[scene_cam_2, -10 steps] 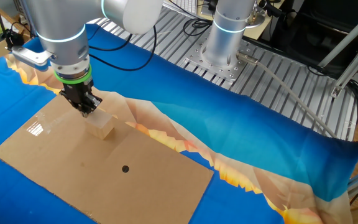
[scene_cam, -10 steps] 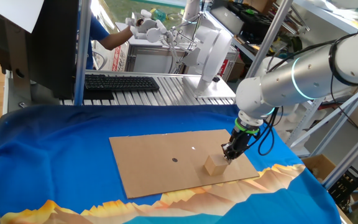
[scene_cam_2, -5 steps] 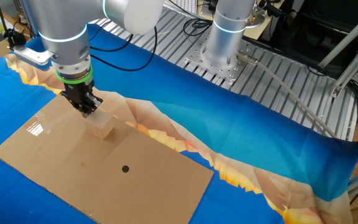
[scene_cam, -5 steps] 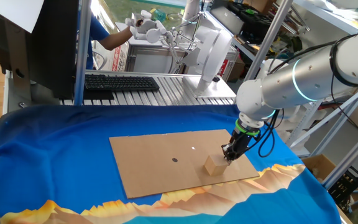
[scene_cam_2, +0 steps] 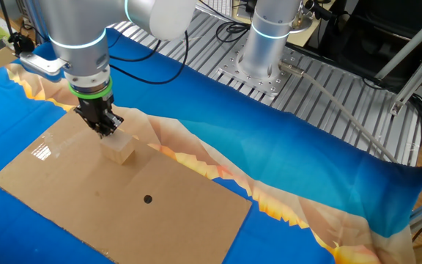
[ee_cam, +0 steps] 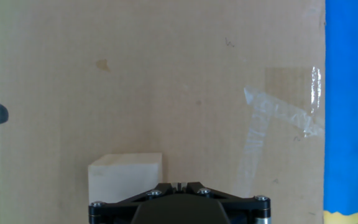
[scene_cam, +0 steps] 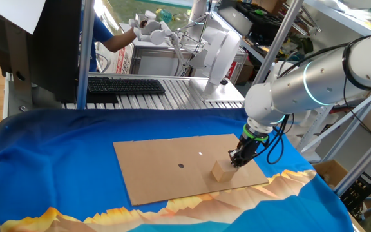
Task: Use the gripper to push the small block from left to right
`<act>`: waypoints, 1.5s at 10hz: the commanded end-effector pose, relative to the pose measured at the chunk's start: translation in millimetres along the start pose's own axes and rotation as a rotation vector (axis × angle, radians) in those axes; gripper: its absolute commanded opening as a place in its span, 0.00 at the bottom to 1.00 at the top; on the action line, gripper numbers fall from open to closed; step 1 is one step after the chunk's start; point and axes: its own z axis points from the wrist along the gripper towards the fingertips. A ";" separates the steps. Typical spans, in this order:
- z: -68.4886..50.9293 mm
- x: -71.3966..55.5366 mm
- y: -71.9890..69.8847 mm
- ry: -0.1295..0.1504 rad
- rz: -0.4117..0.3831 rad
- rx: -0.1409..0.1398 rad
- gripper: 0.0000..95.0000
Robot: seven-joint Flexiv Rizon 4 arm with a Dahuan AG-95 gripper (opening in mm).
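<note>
one fixed view: black narrow-tipped end effector (scene_cam: pixel 238 158), clenched and empty, touching small light-tan wooden cube (scene_cam: pixel 223 171) near brown cardboard sheet (scene_cam: pixel 160 167) edge; push seemingly underway.

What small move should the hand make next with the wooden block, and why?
Probably a short sideways push against the small block. The hand sits low at the block's edge, apparently touching it, fingers together, and the block lies on the cardboard sheet, which offers free room beyond.

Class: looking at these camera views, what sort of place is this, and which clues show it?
Probably a robotics lab: a robot arm's gripper over a small block on cardboard, a slotted aluminium bench, and a keyboard behind.
</note>
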 end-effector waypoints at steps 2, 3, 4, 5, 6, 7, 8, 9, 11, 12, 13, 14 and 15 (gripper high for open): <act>0.8 -0.3 2.2 0.000 0.013 0.003 0.00; 0.5 -0.1 3.4 -0.001 0.018 0.007 0.00; -0.2 0.4 6.7 0.000 0.035 0.008 0.00; -0.8 1.0 9.8 0.001 0.047 0.010 0.00; -0.6 1.2 11.8 0.002 0.052 0.010 0.00; 0.6 1.4 12.6 0.001 0.055 0.010 0.00; 2.0 1.5 13.0 -0.001 0.056 0.008 0.00; 3.3 2.0 13.5 -0.003 0.062 0.006 0.00; 3.3 2.7 13.5 -0.003 0.062 0.012 0.00; 2.6 3.7 13.3 -0.003 0.063 0.009 0.00; 1.8 4.7 13.1 -0.007 0.061 0.006 0.00; 0.9 6.2 12.8 -0.009 0.057 0.003 0.00; 1.8 7.6 12.8 -0.006 0.061 -0.001 0.00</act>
